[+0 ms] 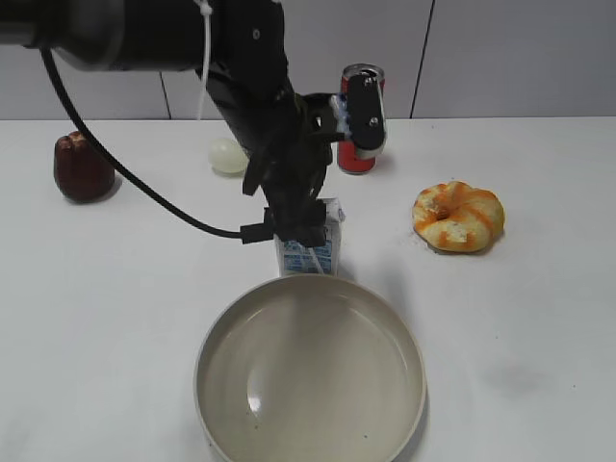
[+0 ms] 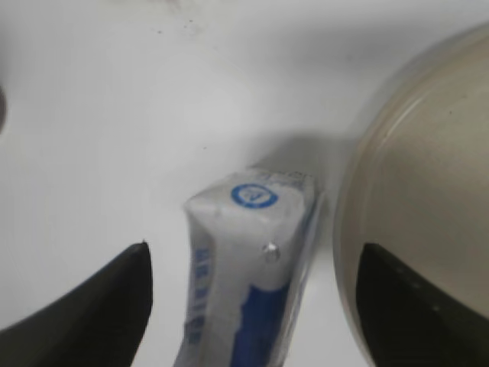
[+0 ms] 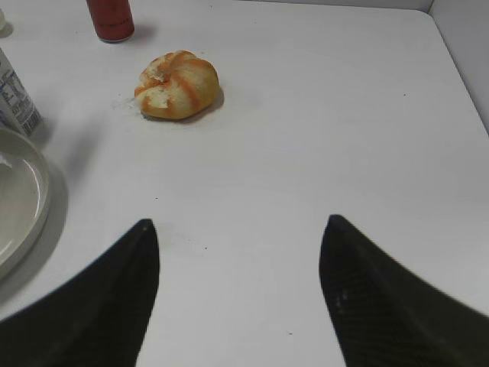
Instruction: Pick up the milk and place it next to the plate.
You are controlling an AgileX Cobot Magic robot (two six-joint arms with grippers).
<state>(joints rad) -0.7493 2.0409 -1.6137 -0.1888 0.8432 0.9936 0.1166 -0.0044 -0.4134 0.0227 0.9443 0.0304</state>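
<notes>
The milk (image 1: 325, 248) is a small white-and-blue carton standing upright on the table, just behind the far rim of the plate (image 1: 308, 385). My left gripper (image 1: 300, 223) is right over the carton and hides its top. In the left wrist view the milk (image 2: 229, 229) sits between the fingers of my left gripper (image 2: 256, 248), which is open with a gap on each side, and the plate (image 2: 428, 199) lies close on the right. My right gripper (image 3: 238, 229) is open and empty over bare table; the milk (image 3: 15, 95) and plate (image 3: 19, 199) show at its left edge.
A red can (image 1: 354, 159) stands behind the milk, partly hidden by the arm. An orange-glazed bun (image 1: 458, 216) lies to the right. A dark brown object (image 1: 83, 166) and a pale round object (image 1: 228, 155) sit at the back left.
</notes>
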